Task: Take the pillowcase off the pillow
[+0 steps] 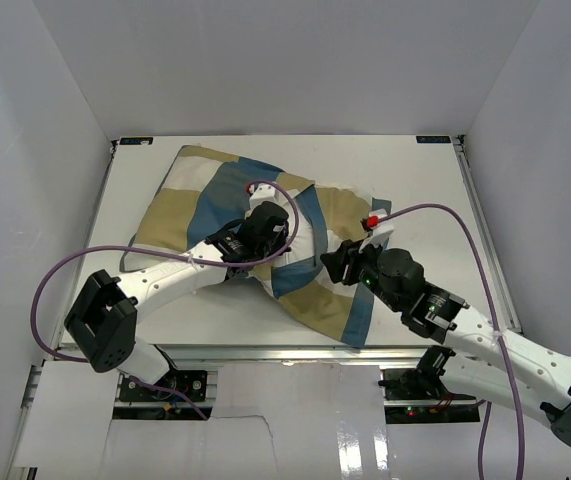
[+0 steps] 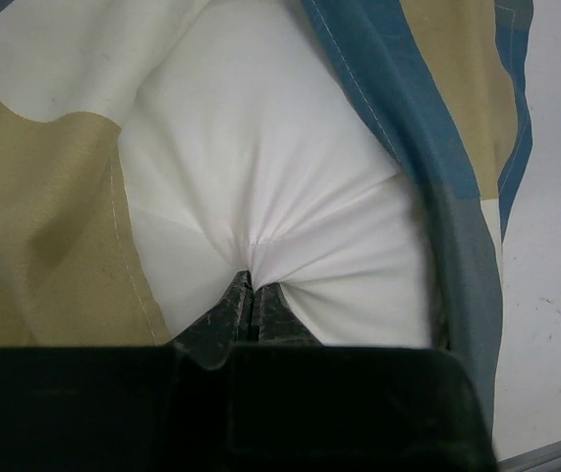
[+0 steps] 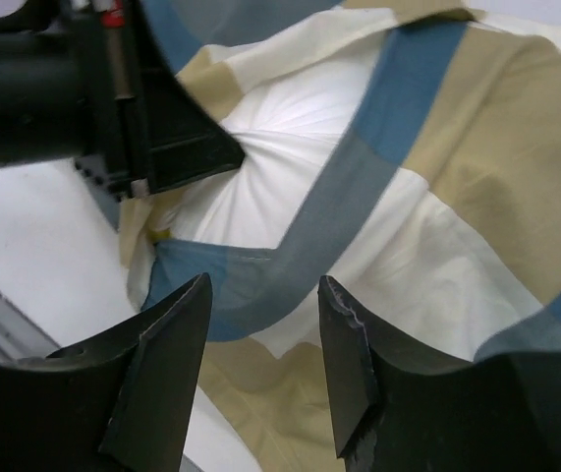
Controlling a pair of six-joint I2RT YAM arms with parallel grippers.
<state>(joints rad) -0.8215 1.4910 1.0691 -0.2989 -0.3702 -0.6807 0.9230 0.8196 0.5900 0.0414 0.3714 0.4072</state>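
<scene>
The checked blue, tan and cream pillowcase (image 1: 190, 200) lies across the middle of the table, its open mouth turned to the near right. The white pillow (image 1: 312, 240) bulges out of that opening. My left gripper (image 2: 251, 278) is shut on a pinch of the white pillow (image 2: 260, 147), with creases fanning out from the jaws; pillowcase (image 2: 44, 206) folds back on both sides. My right gripper (image 3: 265, 290) is open, hovering just over the blue hem of the pillowcase (image 3: 290, 261) with nothing between its fingers. The left gripper (image 3: 226, 152) also shows there, gripping the pillow (image 3: 280, 138).
White enclosure walls ring the table (image 1: 425, 200). A metal rail (image 1: 265, 352) runs along the near edge. Purple cables (image 1: 55, 290) loop off both arms. Bare tabletop shows to the right of the fabric and along the back.
</scene>
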